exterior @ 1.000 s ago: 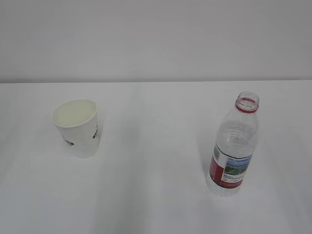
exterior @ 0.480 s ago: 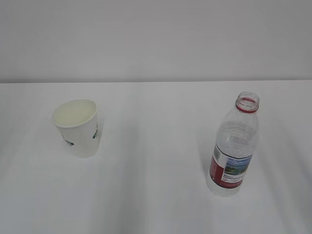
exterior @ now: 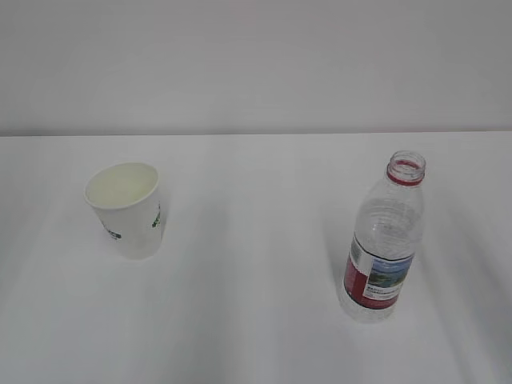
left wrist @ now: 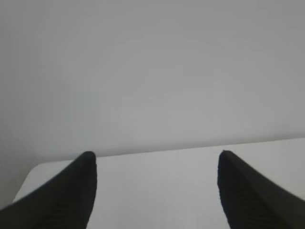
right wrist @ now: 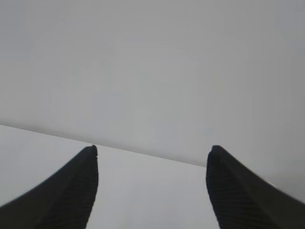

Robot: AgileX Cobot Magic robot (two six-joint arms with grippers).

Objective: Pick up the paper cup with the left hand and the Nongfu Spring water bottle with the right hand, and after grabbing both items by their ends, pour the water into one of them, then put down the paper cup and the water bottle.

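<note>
Paper cup (exterior: 125,208) upright toward left edge of worktop (exterior: 256,320); thin, light, crushable, so grip low on wall, gently. Nongfu Spring water bottle (exterior: 384,240) upright toward right edge, uncapped, ribbed, slick; grip near base. Left claw (left wrist: 155,191) and right claw (right wrist: 152,186) wide apart, empty.
</note>
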